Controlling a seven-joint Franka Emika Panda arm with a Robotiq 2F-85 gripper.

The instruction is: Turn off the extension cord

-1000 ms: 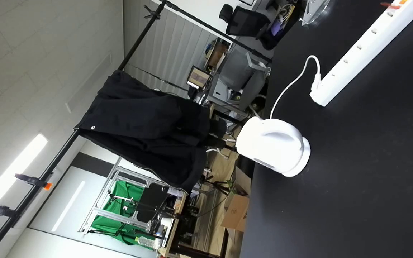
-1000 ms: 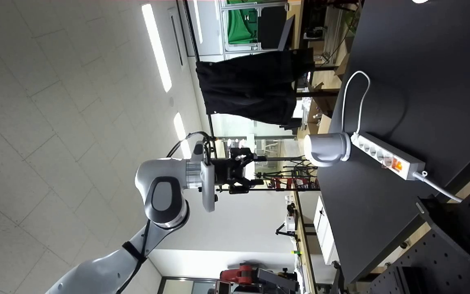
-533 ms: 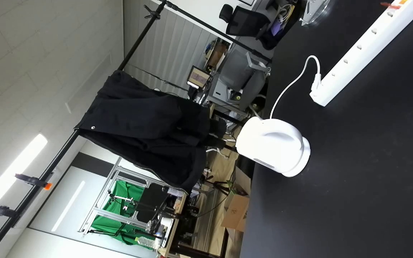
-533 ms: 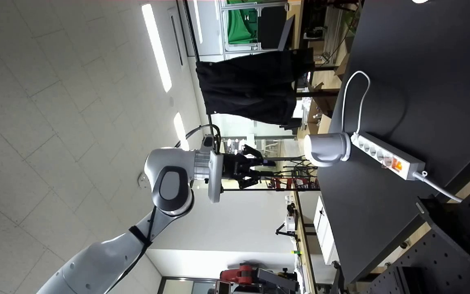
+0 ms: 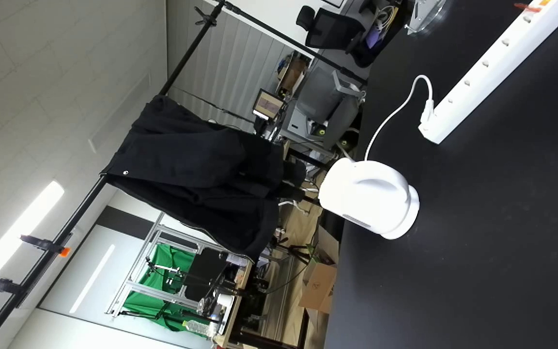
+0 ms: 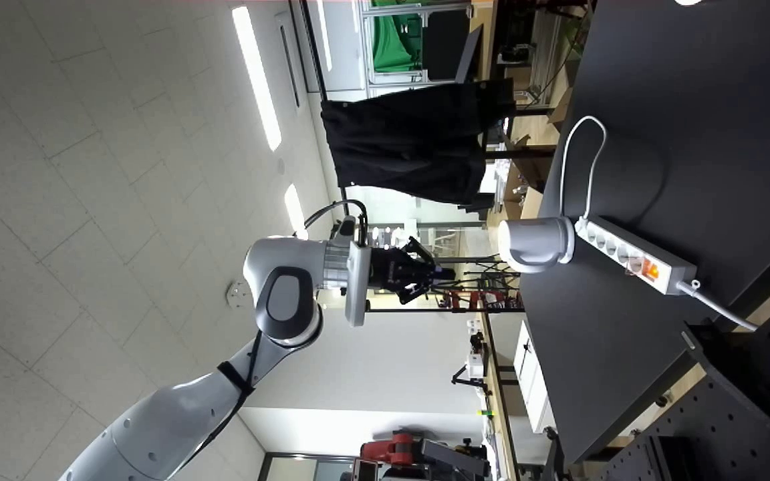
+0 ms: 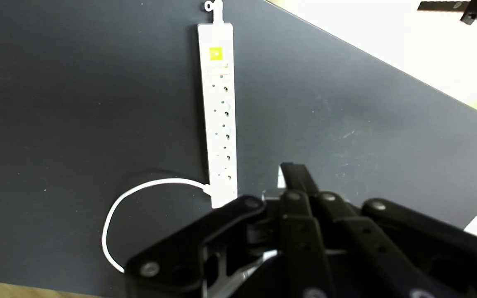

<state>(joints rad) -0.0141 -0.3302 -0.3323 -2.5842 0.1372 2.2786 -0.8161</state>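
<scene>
Since the black, jointed, two-fingered gripper point(image 6: 450, 274) has its fingertips together, nothing seen between them, you can use it as one blunt probe. It hangs above the flat, dark tabletop point(image 7: 97, 124), on which the long, narrow, white plastic extension cord point(image 7: 219, 118) lies; in the wrist view this runs near to far, left of the fingertips. Bring the tips left and far until they stand over the small, square, orange plastic switch point(image 6: 651, 270), which looks lit and sits, yellow in the wrist view, at the far end. Push straight down on one edge, gently; which edge means off cannot be told. A slanting push might slide the extension cord or tug the thin white cable point(image 7: 173, 180) plugged in at its near end. Against a second ago, the fingers have gone from spread wide to meeting and the gripper sits lower; the rounded white plastic kettle point(image 5: 364, 201) looks unmoved.
</scene>
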